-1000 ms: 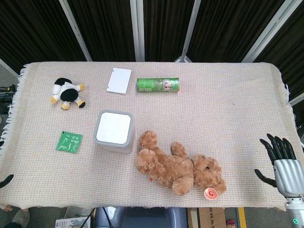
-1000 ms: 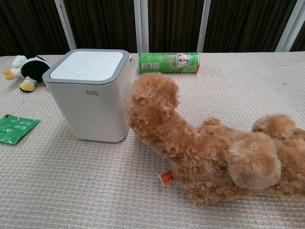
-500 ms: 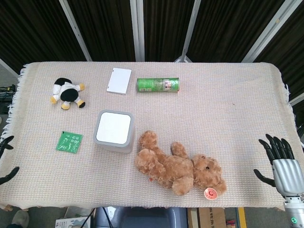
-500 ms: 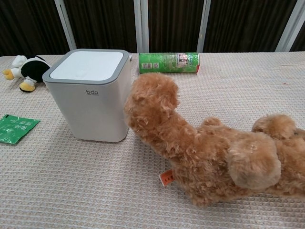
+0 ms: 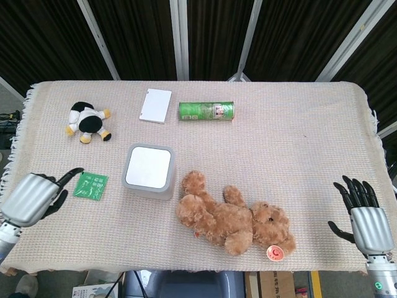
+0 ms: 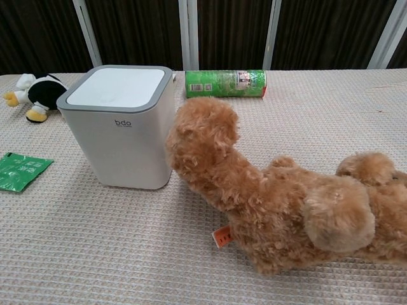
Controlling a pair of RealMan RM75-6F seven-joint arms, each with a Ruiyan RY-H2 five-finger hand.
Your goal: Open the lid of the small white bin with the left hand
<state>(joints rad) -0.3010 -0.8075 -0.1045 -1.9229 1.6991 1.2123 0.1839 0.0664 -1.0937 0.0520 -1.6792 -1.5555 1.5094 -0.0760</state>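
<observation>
Both hands empty, fingers spread: left hand (image 5: 31,197) beside the lidded bin (image 5: 149,171), right hand (image 5: 366,220) apart.

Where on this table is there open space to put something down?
The right side of the cloth, beyond the green can and the teddy bear, is bare. It is crowded around the white bin, with the bear, the green packet and the left hand close by.

A coarse, waffle-woven cloth (image 6: 127,254) covers the bench. The small white bin (image 6: 121,136) looks like smooth matt plastic, its lid (image 6: 116,86) faintly satiny. The teddy bear (image 6: 267,197) is curly plush. The green can (image 6: 226,83) and green packet (image 6: 22,170) shine glossily.
</observation>
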